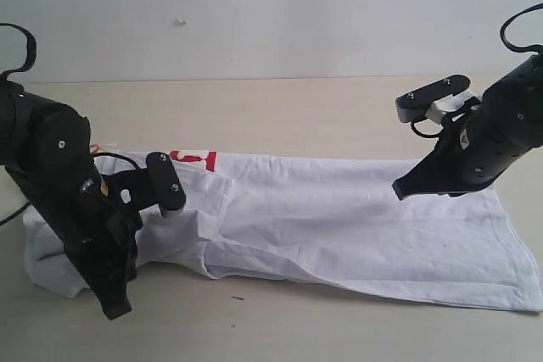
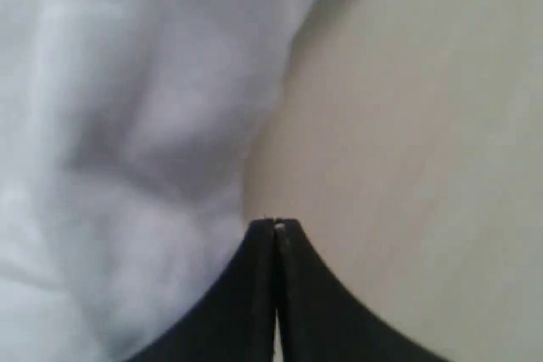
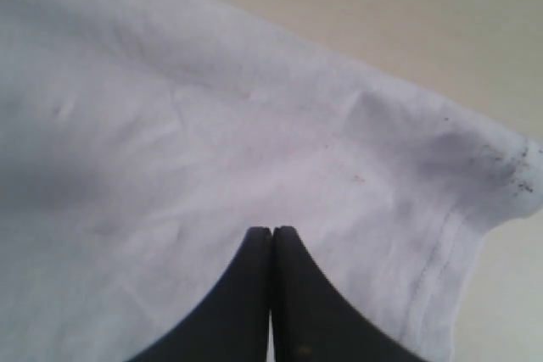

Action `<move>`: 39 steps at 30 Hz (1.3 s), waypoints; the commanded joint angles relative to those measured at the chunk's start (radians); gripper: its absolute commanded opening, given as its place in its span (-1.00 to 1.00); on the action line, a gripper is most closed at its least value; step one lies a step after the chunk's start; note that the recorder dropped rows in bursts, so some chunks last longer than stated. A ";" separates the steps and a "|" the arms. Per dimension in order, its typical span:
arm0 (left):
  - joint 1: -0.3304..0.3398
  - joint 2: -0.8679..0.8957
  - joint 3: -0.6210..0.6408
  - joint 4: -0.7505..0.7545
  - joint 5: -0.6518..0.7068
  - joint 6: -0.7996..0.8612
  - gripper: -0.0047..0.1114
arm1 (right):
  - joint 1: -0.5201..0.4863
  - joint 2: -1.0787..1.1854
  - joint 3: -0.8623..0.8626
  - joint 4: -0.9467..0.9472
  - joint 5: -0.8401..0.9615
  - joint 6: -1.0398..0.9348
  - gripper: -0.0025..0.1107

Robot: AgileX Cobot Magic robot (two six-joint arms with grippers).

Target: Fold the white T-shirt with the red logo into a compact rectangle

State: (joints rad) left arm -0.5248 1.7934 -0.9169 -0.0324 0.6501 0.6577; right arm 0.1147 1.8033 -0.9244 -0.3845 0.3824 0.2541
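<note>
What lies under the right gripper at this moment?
Only the white T-shirt, near a stitched hem, shows under the right gripper. The table below that cloth is covered and cannot be seen.

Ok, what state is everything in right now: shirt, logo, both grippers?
white T-shirt: folded into a long strip, flat on the table, rumpled at one end.
red logo: mostly covered, one bit showing.
left gripper: shut at the shirt's edge; grip on cloth unclear.
right gripper: shut over the shirt, holding nothing.

The exterior camera looks down across the bench [image 1: 280, 116] from well back. The wrist cameras sit close behind the left pincer [image 2: 274, 225] and right pincer [image 3: 271, 231]; all three views share the shirt [image 1: 356, 226].
</note>
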 commanded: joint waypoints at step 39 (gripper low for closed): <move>0.110 -0.135 -0.118 -0.026 -0.130 -0.304 -0.76 | 0.002 -0.010 0.001 0.006 -0.011 -0.024 -0.96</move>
State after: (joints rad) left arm -0.4180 1.7098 -1.0348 -0.0054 0.4304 0.4370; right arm 0.1147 1.8033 -0.9244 -0.3804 0.3753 0.2377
